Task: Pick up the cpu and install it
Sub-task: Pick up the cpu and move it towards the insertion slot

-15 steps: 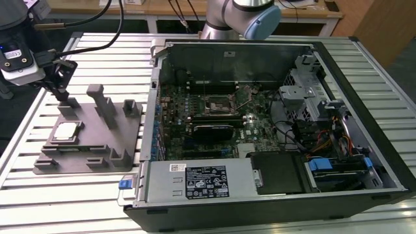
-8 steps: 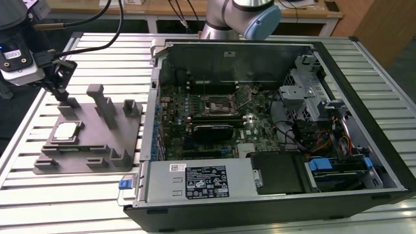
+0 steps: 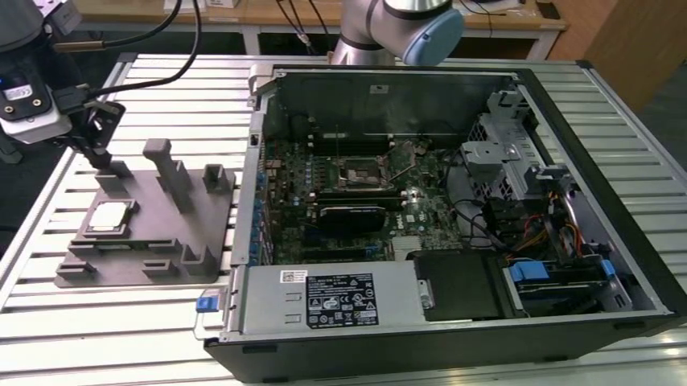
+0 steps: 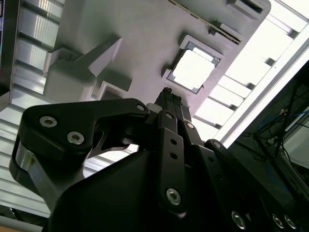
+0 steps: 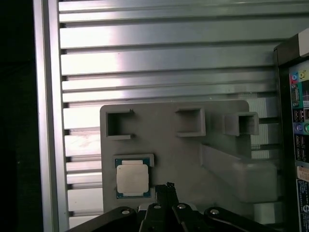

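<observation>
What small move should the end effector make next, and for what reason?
Probably a short sideways shift, to centre the end effector over the cpu. In the first wrist view its tip appears beside the cpu, over a bare part of the grey tray. The cpu lies flat in its recess on that tray, not yet gripped.

In my exterior view, a slatted aluminium table [image 3: 601,104] catches bright glare along its ribs. At twelve o'clock I see a wooden bench [image 3: 269,12] on white legs, at two a wooden panel [image 3: 633,40], and at nine dark floor [image 3: 13,193].
</observation>
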### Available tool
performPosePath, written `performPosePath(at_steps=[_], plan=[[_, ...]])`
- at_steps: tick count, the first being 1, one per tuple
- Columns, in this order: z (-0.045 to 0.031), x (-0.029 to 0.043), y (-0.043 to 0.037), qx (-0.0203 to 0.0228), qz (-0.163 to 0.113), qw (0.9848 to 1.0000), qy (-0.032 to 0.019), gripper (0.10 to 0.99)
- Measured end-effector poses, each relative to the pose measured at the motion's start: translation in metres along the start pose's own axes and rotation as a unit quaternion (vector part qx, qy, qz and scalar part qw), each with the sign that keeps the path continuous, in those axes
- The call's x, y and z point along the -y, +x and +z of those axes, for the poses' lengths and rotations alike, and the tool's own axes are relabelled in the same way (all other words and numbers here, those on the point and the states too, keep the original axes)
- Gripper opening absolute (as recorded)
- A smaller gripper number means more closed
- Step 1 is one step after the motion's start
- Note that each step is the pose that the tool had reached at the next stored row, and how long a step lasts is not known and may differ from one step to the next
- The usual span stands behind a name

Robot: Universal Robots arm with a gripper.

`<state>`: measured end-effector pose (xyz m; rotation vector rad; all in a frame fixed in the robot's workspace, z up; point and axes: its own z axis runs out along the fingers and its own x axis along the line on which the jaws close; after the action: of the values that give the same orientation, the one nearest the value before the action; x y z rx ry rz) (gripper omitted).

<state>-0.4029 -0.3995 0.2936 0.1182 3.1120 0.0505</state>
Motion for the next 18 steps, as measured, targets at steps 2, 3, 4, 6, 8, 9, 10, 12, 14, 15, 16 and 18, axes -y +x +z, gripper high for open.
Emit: performPosePath(at_steps=[2,3,4,6,8,9,10,12,14,15,16,18], plan=[[0.0008,0.0002,0.0012,0.0001,0.0,1.0,0.0,0.106],[0.0012,0.0004,0.0019,0.0001,0.0,1.0,0.0,0.106],[0.0015,0.0005,0.0027,0.0001,0.0,1.0,0.0,0.106],[0.0023,0.0009,0.0041,0.0,0.0,1.0,0.0,0.106],[0.0031,0.0012,0.0055,0.0,0.0,1.0,0.0,0.106],[0.0036,0.0014,0.0062,0.0,0.0,1.0,0.0,0.106],[0.004,0.0015,0.0068,0.0,0.0,1.0,0.0,0.106],[0.0049,0.0018,0.008,0.0,0.0,1.0,0.0,0.106],[0.0056,0.002,0.0093,0.0,0.0,1.0,0.0,0.106],[0.0061,0.0021,0.0099,0.0,0.0,1.0,0.0,0.106],[0.0064,0.0022,0.0104,0.0001,0.0,1.0,0.0,0.106],[0.0073,0.0024,0.0117,0.0001,0.0,1.0,0.0,0.106]])
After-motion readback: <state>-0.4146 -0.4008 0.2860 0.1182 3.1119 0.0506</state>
